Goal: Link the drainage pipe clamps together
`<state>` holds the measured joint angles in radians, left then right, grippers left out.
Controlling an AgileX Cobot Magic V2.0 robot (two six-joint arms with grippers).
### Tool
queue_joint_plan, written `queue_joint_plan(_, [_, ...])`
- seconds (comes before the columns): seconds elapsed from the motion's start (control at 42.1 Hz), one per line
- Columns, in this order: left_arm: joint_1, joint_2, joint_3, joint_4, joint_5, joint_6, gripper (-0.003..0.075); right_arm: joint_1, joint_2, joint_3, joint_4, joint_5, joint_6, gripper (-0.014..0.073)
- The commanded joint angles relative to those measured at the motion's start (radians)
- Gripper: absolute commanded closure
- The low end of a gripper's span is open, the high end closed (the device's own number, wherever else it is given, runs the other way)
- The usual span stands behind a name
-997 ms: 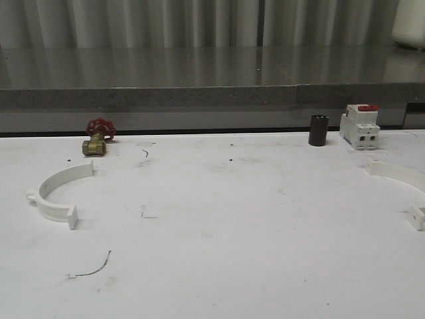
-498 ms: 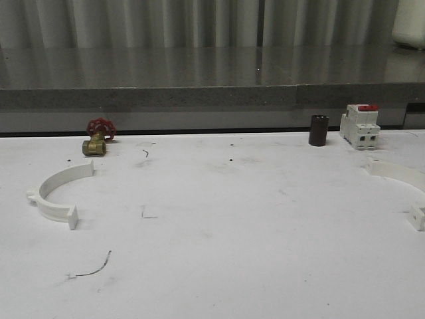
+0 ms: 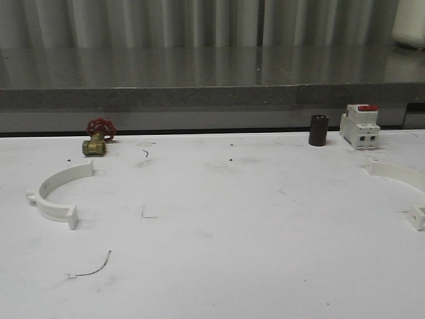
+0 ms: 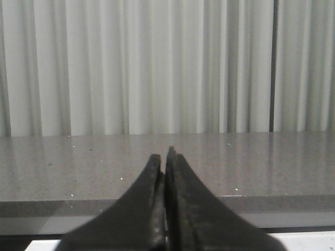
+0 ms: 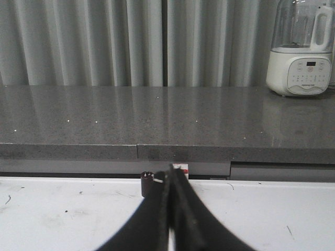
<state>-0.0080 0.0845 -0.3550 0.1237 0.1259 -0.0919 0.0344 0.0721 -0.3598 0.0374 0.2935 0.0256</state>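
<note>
Two white half-ring drainage pipe clamps lie apart on the white table. One clamp (image 3: 56,193) rests at the left, its opening facing right. The other clamp (image 3: 406,179) lies at the right edge, partly cut off by the frame. My left gripper (image 4: 164,157) is shut with nothing between its fingers and points at the grey counter. My right gripper (image 5: 170,175) is also shut and empty, held over the table and pointing toward the dark cylinder (image 5: 146,183).
A brass valve with a red handwheel (image 3: 97,136) stands at the back left. A dark cylinder (image 3: 318,130) and a white red-topped breaker (image 3: 359,125) stand at the back right. A thin wire scrap (image 3: 93,266) lies near the front left. A grey counter (image 3: 212,80) runs behind the table.
</note>
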Motion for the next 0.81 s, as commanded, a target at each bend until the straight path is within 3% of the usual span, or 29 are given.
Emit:
queue_joint_plan(0.0, [-0.005,0.121,-0.172,0.011,0.045,-0.008,0.0741,-0.004,0.105,-0.14,0.002,0.016,-0.003,0.071])
queue_joint_plan(0.166, [-0.005,0.307,-0.356,0.009,0.243,-0.008,0.0741,-0.004,0.261,-0.286,0.002,0.156,-0.003,0.071])
queue_joint_plan(0.38, [-0.005,0.501,-0.373,0.009,0.36,-0.008,0.0741,-0.004,0.468,-0.307,0.002,0.267,-0.003,0.071])
queue_joint_plan(0.665, [-0.005,0.73,-0.373,0.005,0.391,-0.008,0.0741,-0.004,0.667,-0.307,0.002,0.281,-0.003,0.0706])
queue_joint_plan(0.712, [-0.005,0.756,-0.373,0.005,0.399,-0.008,0.074,-0.004,0.679,-0.307,0.002,0.281,-0.003,0.0679])
queue_joint_plan(0.783, [-0.005,0.776,-0.373,0.005,0.4,-0.001,0.0698,-0.004,0.697,-0.307,0.002,0.284,-0.003,0.0507])
